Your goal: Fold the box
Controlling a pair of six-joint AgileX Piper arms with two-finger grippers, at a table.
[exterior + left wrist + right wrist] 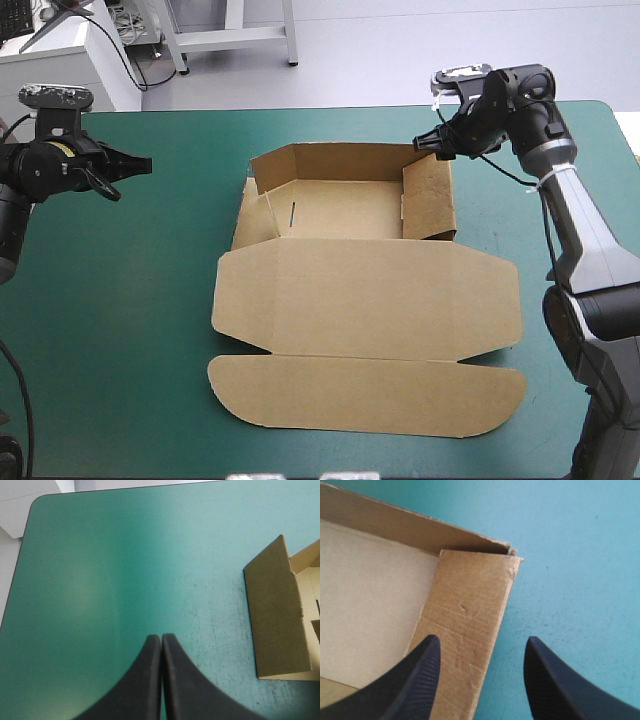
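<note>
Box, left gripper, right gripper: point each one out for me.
box [365, 300]: high view, on its flat lid panel.
left gripper [161, 639]: left wrist view, where the shut fingertips meet.
right gripper [482, 640]: right wrist view, midway between its open fingertips, over the box's side wall.

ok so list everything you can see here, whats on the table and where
box: one, brown, middle of the table; back and right walls raised at the far end, lid flat toward the near edge
table cover: one, teal-green, under the box
left gripper: one, black fingers, shut, over bare cover left of the box, apart from it
right gripper: one, black fingers, open, above the box's far right corner
</note>
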